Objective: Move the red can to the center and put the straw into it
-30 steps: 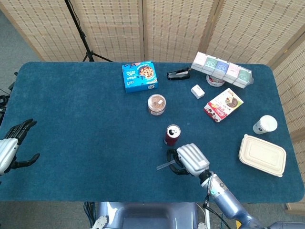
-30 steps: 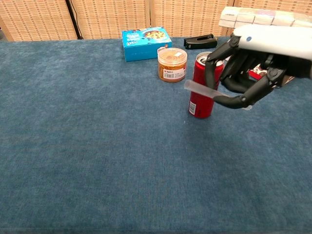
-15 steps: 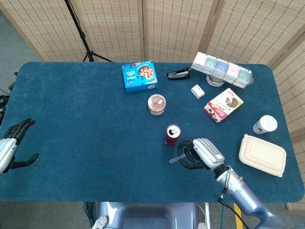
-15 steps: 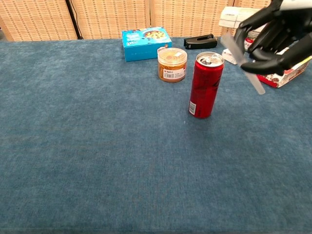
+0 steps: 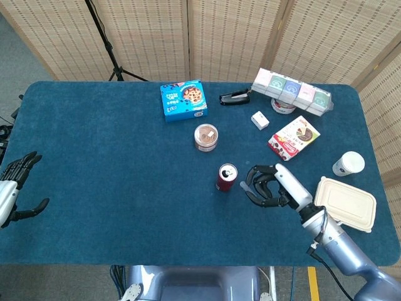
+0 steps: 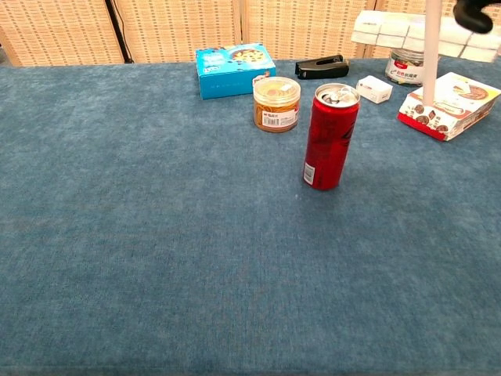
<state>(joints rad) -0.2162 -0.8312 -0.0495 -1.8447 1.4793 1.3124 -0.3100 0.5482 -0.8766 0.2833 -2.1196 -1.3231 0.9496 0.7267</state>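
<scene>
The red can point(image 5: 227, 177) point(image 6: 330, 137) stands upright near the table's middle, its top opened. My right hand point(image 5: 274, 185) hovers just right of it and holds the pale straw point(image 6: 430, 55). In the chest view the straw hangs upright, right of the can and apart from it. Only a dark fingertip of that hand point(image 6: 476, 13) shows at the top right there. My left hand point(image 5: 15, 186) is at the far left table edge with its fingers spread and nothing in it.
Behind the can stand a brown-lidded jar point(image 5: 205, 137), a blue cookie box point(image 5: 183, 100) and a black stapler point(image 5: 234, 96). A small white box point(image 5: 260, 120), a red snack box point(image 5: 293, 137), a paper cup point(image 5: 348, 163) and a beige takeaway container point(image 5: 345, 204) lie on the right.
My right hand has risen and moved right, from in front of the can to beside it. The straw has swung from lying crosswise to upright. The can has stayed put.
</scene>
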